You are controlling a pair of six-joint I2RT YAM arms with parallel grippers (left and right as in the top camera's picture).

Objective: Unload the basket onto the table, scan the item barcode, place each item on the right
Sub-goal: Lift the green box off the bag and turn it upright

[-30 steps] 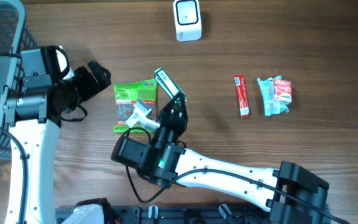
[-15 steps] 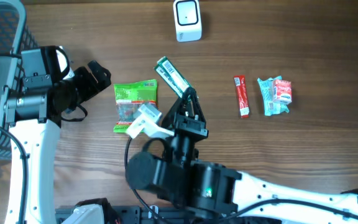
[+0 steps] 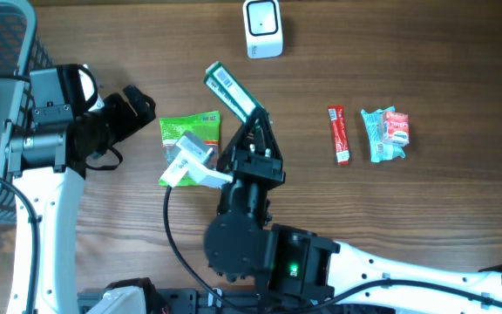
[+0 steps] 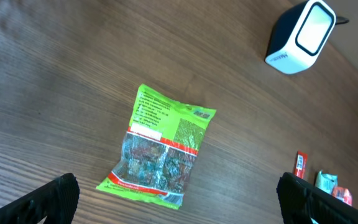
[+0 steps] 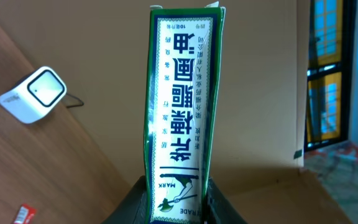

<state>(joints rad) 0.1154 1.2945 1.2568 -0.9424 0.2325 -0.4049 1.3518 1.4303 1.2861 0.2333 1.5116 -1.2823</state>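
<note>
Overhead first. Pickup done, to judge by the slim green-and-white box (image 3: 229,90) up off the bench (image 3: 443,209) in the right gripper (image 3: 249,122) — pinched narrowly at its lower end, free end angled up and left, below and a little left of the white scanner (image 3: 262,28) at the far edge. Near the scanner, but not over its window. Left gripper (image 3: 138,109) spread wide and holding nothing, parked beside the green snack packet (image 3: 190,139). Lying untouched to the right: a red stick sachet (image 3: 339,135) and, just beside it, a blue-and-pink packet (image 3: 385,133). Dark stripes on the box's upper face, a barcode.

Left wrist next. Green snack packet flat on the wood, scanner at upper right, black fingertips (image 4: 55,199) far apart at the bottom corners with nothing between them. No sign of the box here.

Right wrist last. Box standing straight up from between the closed pads (image 5: 132,202), printed face with Chinese characters and a trade mark toward the lens, no barcode on this face. Scanner small at upper left, off to one side of the box rather than in front of it.

Left to do, judging from all this: carry the box to the scanner, turn the barcode side toward the window, hold for the read. Roughly midway — grasp and lift behind, presentation ahead.
</note>
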